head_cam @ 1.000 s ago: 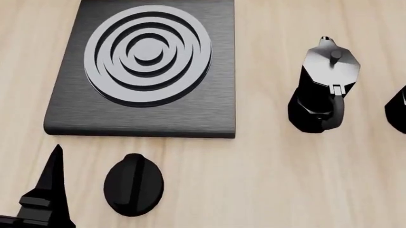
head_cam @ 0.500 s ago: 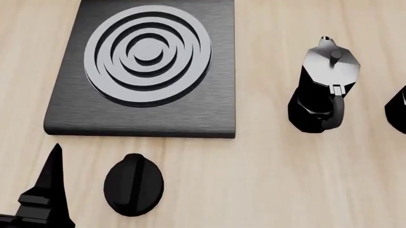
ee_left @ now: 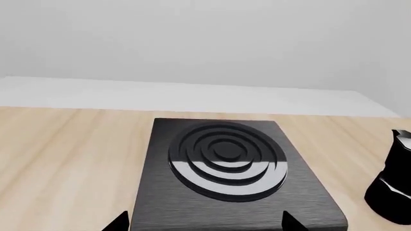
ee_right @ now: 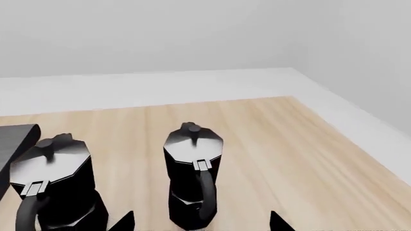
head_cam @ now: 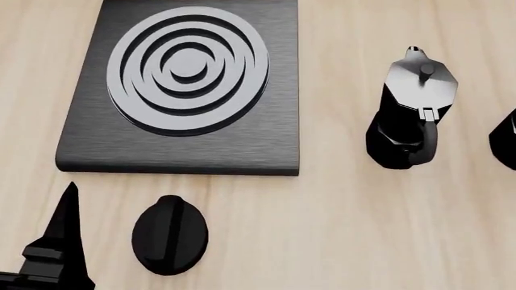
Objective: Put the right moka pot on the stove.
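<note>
The right moka pot (ee_right: 192, 173), glossy black with a knobbed lid and a looped handle facing the camera, stands upright on the wooden table. In the head view only its edge (head_cam: 506, 140) shows at the right border. My right gripper (ee_right: 200, 222) is open, and the pot stands just ahead between its two fingertips, untouched. The stove (head_cam: 185, 90) is a dark slab with a ring burner at the far left. My left gripper (ee_left: 205, 222) is open over the stove's (ee_left: 224, 163) near edge and holds nothing. One of its fingers (head_cam: 66, 229) shows in the head view.
A look-alike moka pot (head_cam: 411, 109) stands between the stove and the right pot, and it also shows as the left pot (ee_right: 55, 183) in the right wrist view. A black oval knob (head_cam: 169, 234) lies in front of the stove. The table's far edge meets a white wall.
</note>
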